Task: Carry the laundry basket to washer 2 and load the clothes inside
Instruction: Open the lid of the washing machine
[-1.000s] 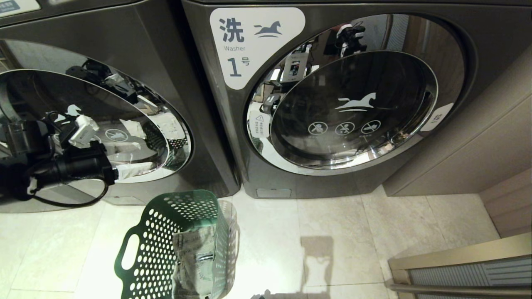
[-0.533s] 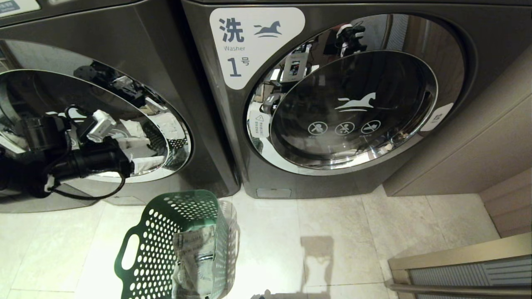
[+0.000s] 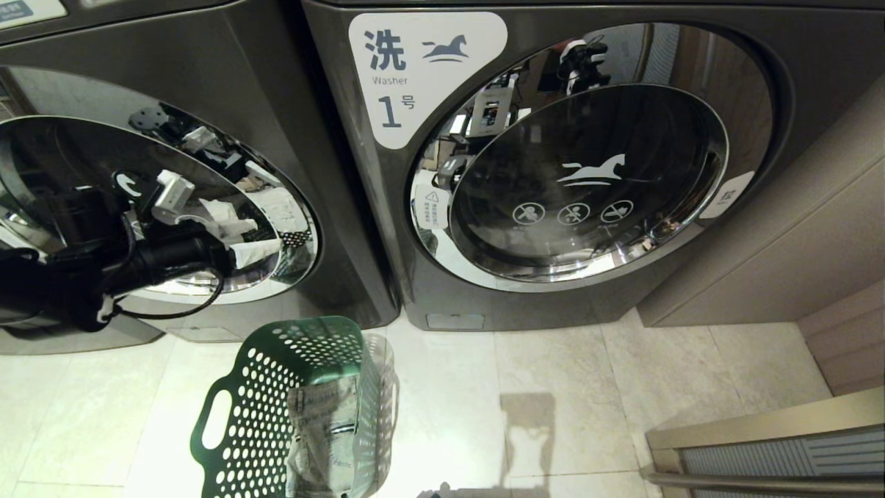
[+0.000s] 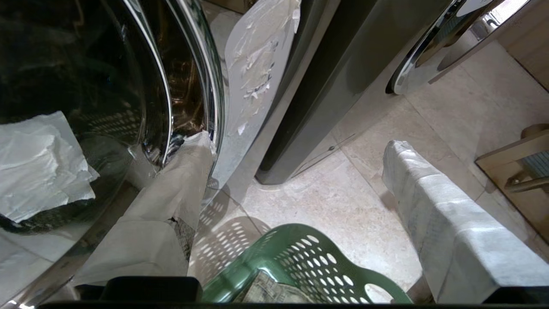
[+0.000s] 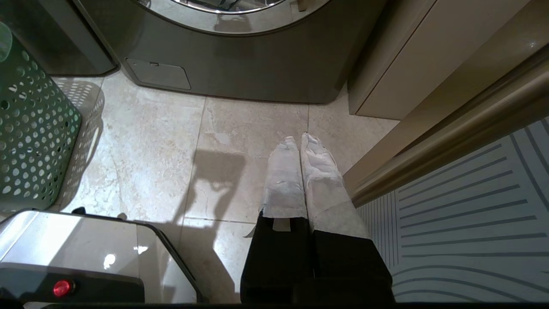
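The green laundry basket [image 3: 276, 387] stands on the floor tiles before the two washers, with the folded pale denim clothes [image 3: 325, 436] inside it. A dark grey washer [image 3: 228, 90] fills the left of the head view, with its number label cut off by the frame. My left gripper [image 3: 247, 238] is open wide at the right edge of that washer's round chrome-rimmed door [image 3: 290, 207]. In the left wrist view one taped finger [image 4: 180, 184] lies against the chrome rim, the other [image 4: 450, 240] hangs over the floor, and the basket [image 4: 300, 262] is below. My right gripper [image 5: 300, 139] is shut and hangs empty over the tiles.
The washer marked 1 [image 3: 429, 76] stands to the right, with its door closed. A beige cabinet [image 3: 795, 228] flanks it, and a rail with a striped panel [image 3: 760, 443] sits at the lower right. My own base [image 5: 85, 249] shows beside the basket [image 5: 34, 128].
My left arm has moved right across the left washer's door and its wrist has rolled, bringing the open fingers to the door's right rim. The basket and clothes have not moved.
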Controlling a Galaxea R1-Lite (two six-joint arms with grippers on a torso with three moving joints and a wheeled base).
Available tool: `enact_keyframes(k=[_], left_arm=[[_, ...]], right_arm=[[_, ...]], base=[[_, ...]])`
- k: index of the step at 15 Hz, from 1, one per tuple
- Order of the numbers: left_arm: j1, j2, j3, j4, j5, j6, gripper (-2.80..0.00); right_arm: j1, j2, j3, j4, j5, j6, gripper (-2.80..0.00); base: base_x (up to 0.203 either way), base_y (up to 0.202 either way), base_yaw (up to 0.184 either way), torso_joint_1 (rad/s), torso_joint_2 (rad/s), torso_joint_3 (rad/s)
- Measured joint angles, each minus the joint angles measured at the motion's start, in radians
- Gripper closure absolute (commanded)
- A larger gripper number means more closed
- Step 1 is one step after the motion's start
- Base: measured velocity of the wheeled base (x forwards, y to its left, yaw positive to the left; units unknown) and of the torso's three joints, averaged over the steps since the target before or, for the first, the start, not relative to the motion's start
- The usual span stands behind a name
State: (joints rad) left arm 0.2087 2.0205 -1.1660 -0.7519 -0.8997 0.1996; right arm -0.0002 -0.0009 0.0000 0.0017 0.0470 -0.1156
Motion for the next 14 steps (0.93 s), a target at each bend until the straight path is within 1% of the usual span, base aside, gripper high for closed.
enact_keyframes(k=[4,7,9,11,14], left_arm=[[0.000,0.012,0.003,-0.018,-0.017,-0.002,-2.80],[0.002,0.028,0.021,-0.123,-0.022,-0.004,-2.80],[0.007,0.039,0.038,-0.179,-0.049,-0.008,-2.80],[0.014,0.049,0.054,-0.224,-0.094,-0.028,-2.80],[0.017,0.062,0.060,-0.265,-0.112,-0.058,-2.80]], right_arm=[[0.000,0.000,0.000,0.000,0.000,0.000,0.00],[0.000,0.000,0.000,0.000,0.000,0.000,0.00],[0.000,0.000,0.000,0.000,0.000,0.000,0.00],[0.000,0.000,0.000,0.000,0.000,0.000,0.00],[0.000,0.000,0.000,0.000,0.000,0.000,0.00]], base=[[0.000,0.000,0.000,0.000,0.00,0.000],[0.000,0.000,0.000,0.000,0.00,0.000],[0.000,0.000,0.000,0.000,0.00,0.000],[0.000,0.000,0.000,0.000,0.00,0.000],[0.000,0.000,0.000,0.000,0.00,0.000]])
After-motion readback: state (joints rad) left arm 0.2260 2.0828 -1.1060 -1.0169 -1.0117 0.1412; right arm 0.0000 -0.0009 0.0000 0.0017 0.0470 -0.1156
